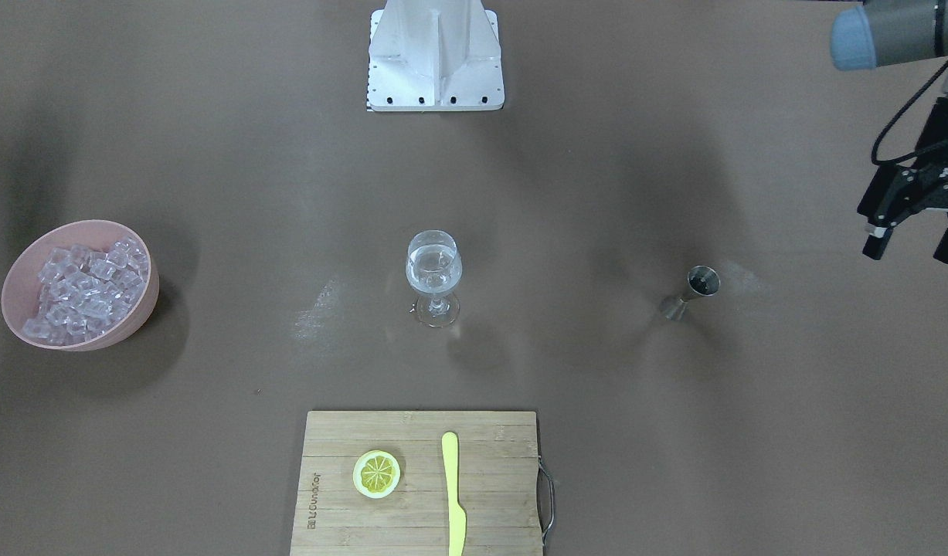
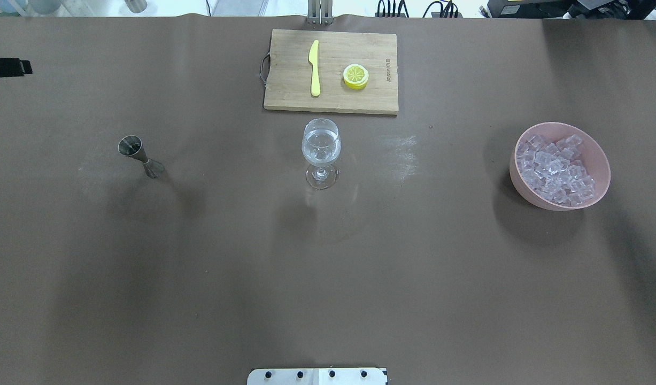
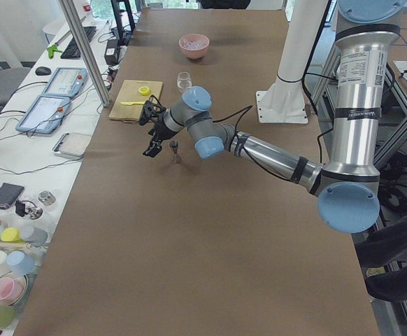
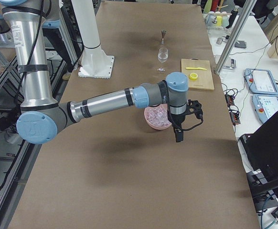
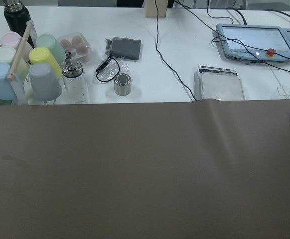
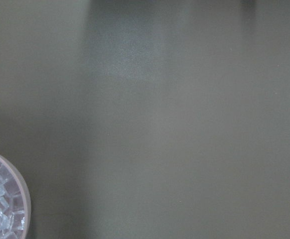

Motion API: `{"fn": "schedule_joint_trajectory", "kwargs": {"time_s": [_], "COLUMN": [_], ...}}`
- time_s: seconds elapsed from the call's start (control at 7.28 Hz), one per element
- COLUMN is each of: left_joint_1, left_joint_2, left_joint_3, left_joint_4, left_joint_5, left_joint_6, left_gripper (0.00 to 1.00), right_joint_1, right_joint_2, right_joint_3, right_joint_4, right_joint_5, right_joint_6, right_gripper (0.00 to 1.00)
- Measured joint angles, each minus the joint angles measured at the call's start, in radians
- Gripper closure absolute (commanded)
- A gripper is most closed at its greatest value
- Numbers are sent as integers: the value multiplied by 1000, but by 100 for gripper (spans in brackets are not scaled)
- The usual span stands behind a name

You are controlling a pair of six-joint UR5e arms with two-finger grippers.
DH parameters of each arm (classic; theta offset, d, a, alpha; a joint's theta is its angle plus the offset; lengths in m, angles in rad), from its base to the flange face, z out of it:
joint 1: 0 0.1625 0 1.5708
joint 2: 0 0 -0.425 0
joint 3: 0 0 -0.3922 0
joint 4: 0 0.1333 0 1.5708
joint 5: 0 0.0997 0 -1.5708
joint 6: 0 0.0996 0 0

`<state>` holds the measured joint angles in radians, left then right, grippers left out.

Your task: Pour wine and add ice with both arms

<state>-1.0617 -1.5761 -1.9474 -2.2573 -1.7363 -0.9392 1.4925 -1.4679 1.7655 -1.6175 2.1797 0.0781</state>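
A clear wine glass (image 1: 433, 272) with clear liquid in it stands upright at the table's middle; it also shows in the overhead view (image 2: 321, 152). A small steel jigger (image 1: 694, 288) stands upright on the robot's left side. The ice (image 1: 83, 292) fills a pink bowl (image 1: 151, 297) on the robot's right side. My left gripper (image 1: 912, 249) hangs open and empty above the table, outward of the jigger and apart from it. My right gripper (image 4: 179, 136) hovers beside the bowl (image 4: 151, 125) toward the table's end; I cannot tell whether it is open or shut.
A wooden cutting board (image 1: 489, 432) with a lemon slice (image 1: 376, 472) and a yellow knife (image 1: 453, 494) lies at the table's far edge. The white arm base (image 1: 435, 54) stands at the robot's edge. A side bench holds cups (image 5: 20, 64) and tablets (image 5: 252, 40).
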Motion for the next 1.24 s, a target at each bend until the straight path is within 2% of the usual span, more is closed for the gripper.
{"fn": "schedule_joint_trajectory", "kwargs": {"time_s": [0.41,0.55,0.82,1.24], "left_joint_1": [262,323,410,500], "left_joint_2": [2,-1,-7,-34], "left_joint_3": [-94,-101,-89,-40], "left_joint_4": [137,172,201,210], "left_joint_5": [383,479,613,736], "left_joint_6": [-225,-277,-345,-425], "left_gripper": [2,2,2,2], "right_joint_1": [0,0,0,0], "right_joint_2": [-1,-1,-2,-2], "right_joint_3": [-4,-4,-4,-5], "right_joint_4": [-2,-2,-2,-2], "right_joint_5": [0,0,0,0], "right_joint_6": [0,0,0,0], "right_gripper": [0,0,0,0]}}
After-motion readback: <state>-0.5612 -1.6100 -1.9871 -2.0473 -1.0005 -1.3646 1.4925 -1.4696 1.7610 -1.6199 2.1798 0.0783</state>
